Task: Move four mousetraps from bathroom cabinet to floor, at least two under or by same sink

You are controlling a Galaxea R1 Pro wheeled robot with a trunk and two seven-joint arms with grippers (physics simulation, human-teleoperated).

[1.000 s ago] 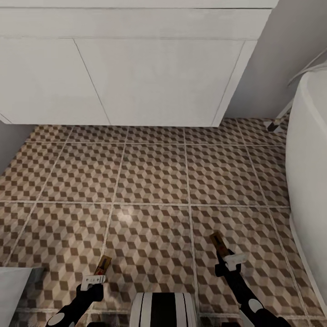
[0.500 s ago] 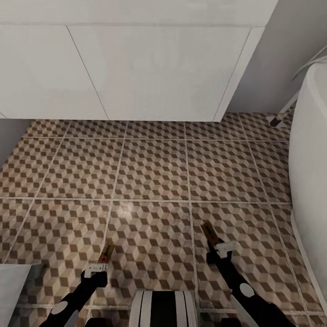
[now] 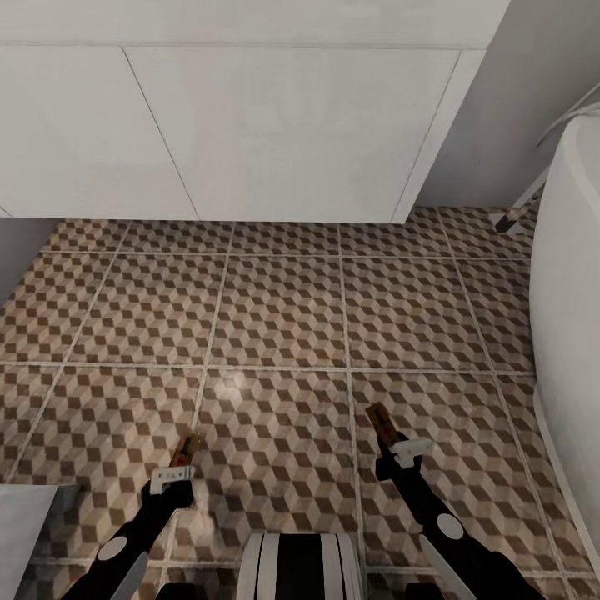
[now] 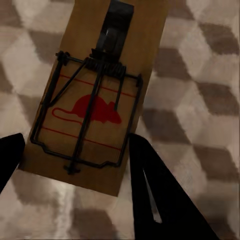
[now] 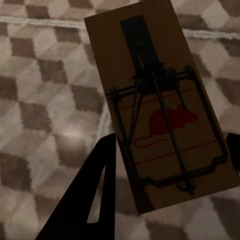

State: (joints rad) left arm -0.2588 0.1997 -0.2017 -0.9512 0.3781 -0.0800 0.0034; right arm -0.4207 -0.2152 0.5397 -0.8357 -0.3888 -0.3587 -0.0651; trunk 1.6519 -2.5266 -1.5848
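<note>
Each gripper carries one mousetrap low over the cube-patterned bathroom floor (image 3: 283,317). My left gripper (image 3: 173,476) is shut on a tan mousetrap (image 3: 189,448); the left wrist view shows its red mouse print (image 4: 90,107) between the dark fingers (image 4: 150,185). My right gripper (image 3: 402,451) is shut on another mousetrap (image 3: 381,418), which sits between the fingers (image 5: 92,190) in the right wrist view (image 5: 160,110). The sink's white vanity (image 3: 292,125) stands ahead, about two tiles beyond both traps. The cabinet is in view.
A white bathtub (image 3: 571,333) curves along the right side, with a dark-tipped leg (image 3: 502,222) near the wall. A pale grey unit's corner (image 3: 25,517) sits at the lower left. My own base (image 3: 300,567) is at the bottom middle.
The camera shifted early on, bringing the vanity closer. Since then the left gripper has pushed its mousetrap a little forward; the right gripper has barely moved.
</note>
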